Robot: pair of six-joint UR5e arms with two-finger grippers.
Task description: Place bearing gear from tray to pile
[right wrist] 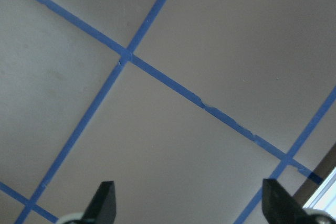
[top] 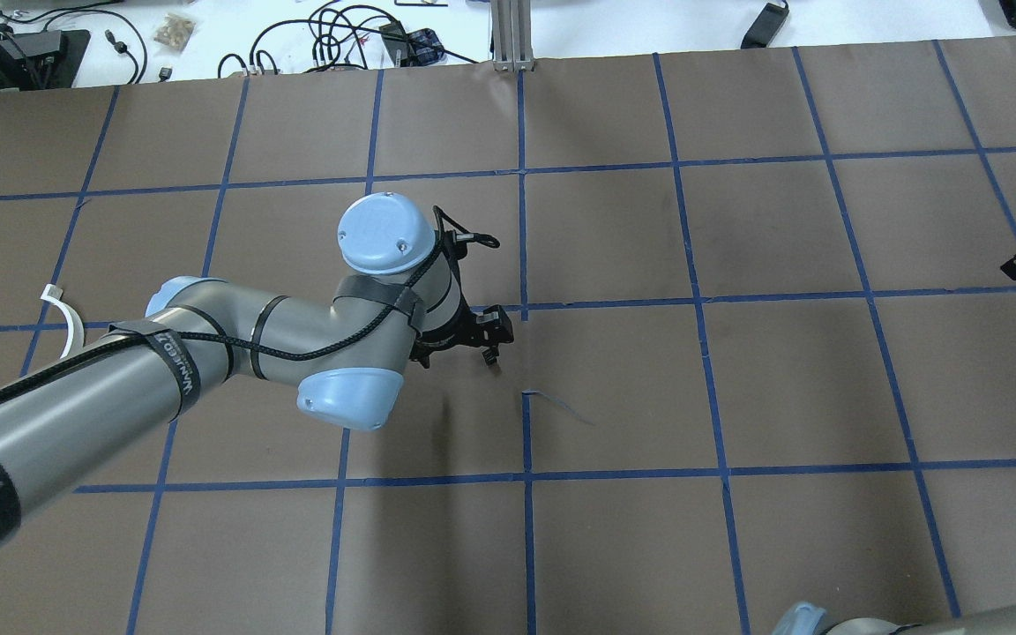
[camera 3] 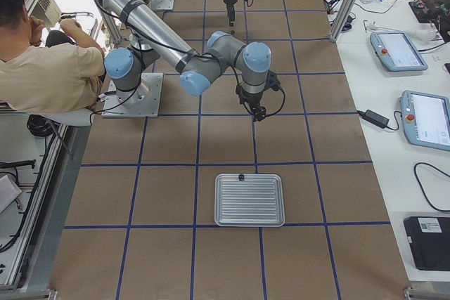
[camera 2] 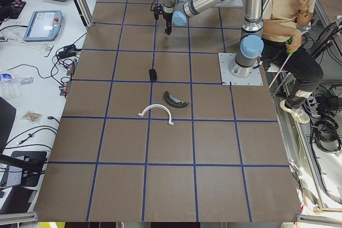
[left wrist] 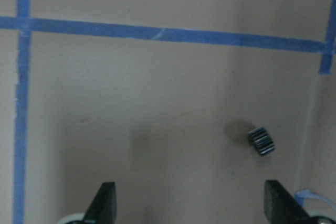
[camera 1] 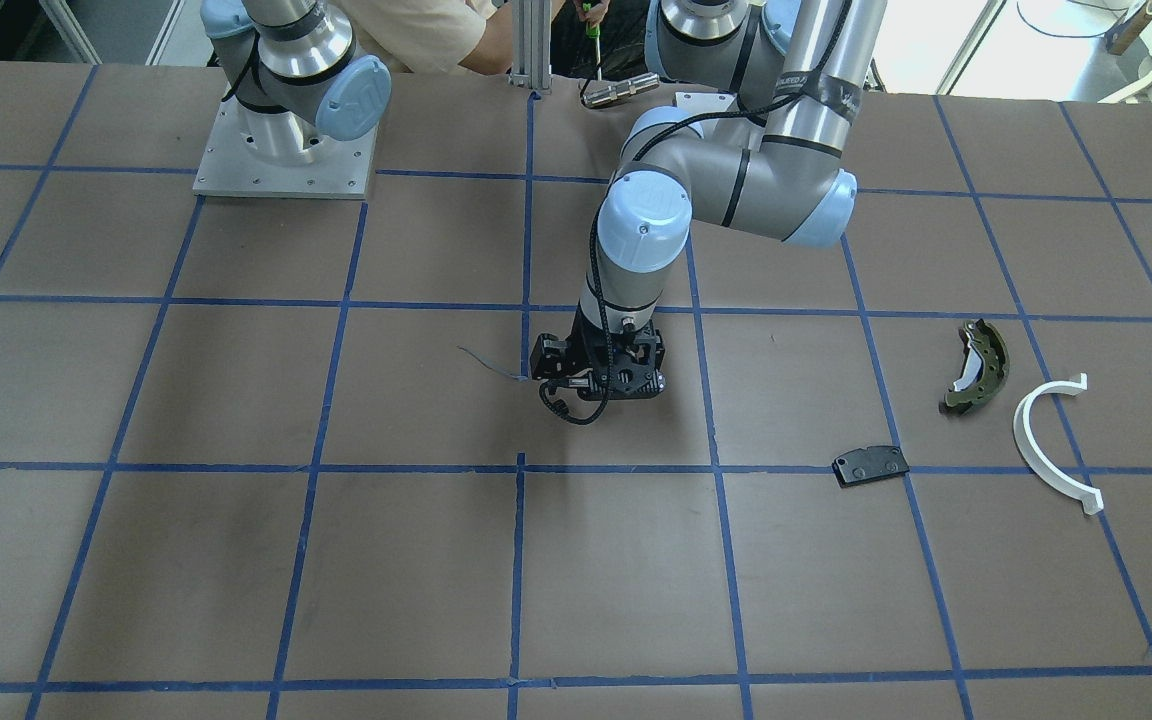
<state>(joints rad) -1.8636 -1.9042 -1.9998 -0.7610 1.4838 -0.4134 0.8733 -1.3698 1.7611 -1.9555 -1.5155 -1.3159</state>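
Left tool (left wrist: 191, 203) at bottom of wrist view: tips spread, nothing btwn. Gear (left wrist: 261, 141) lies on desk (left wrist: 105, 103), lower right, just above one tip. Right wrist view: right tool (right wrist: 189, 203) spread too, empty. Front view: pile (camera 1: 984, 368) at right, well apart from left tool at centre. Right side view: tray (camera 3: 249, 201) lower centre. Looks abt halfway: gear off tray, not yet at pile; grab & carry remain.
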